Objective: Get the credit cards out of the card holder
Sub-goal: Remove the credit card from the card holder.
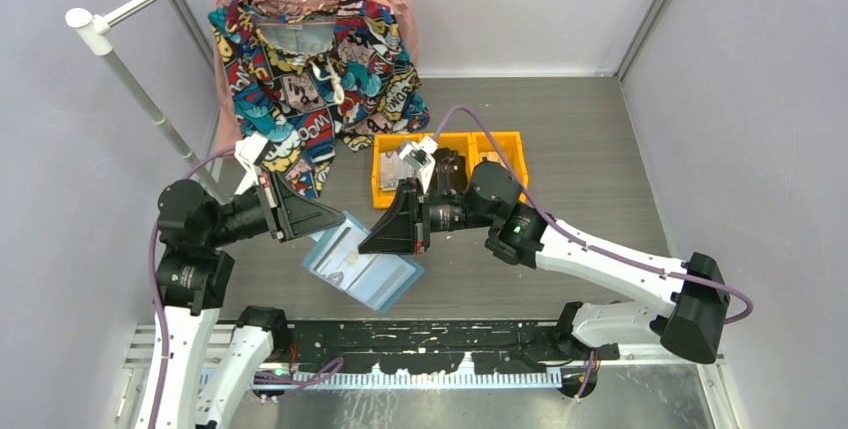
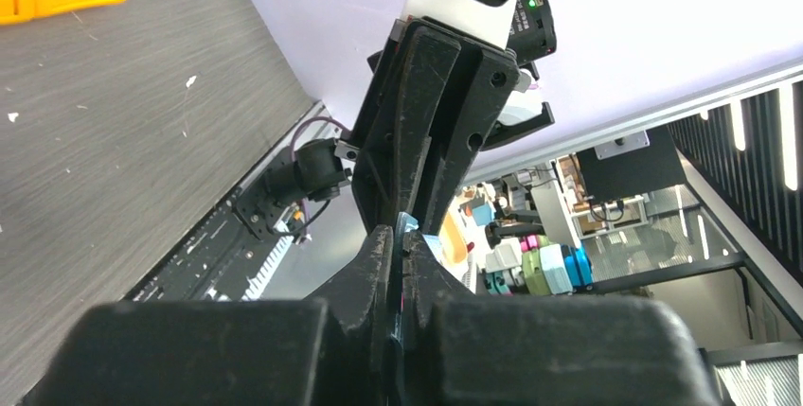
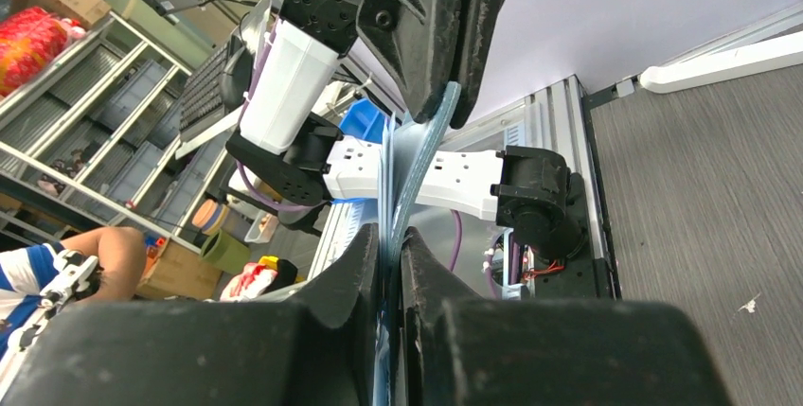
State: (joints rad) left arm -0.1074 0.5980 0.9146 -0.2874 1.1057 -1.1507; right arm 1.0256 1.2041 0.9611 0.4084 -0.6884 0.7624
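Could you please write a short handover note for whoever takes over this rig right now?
Left gripper: shut on one side of the card holder.
Right gripper: shut on the other side, pinching the sleeves.
Card holder: open, inner side up, held between the two grippers in front of the orange bins.
Credit cards: faint pale shapes in the sleeves look like cards; the number is unclear.
Done: holder picked up and opened.
Left: pull the cards out of the sleeves and set them down.
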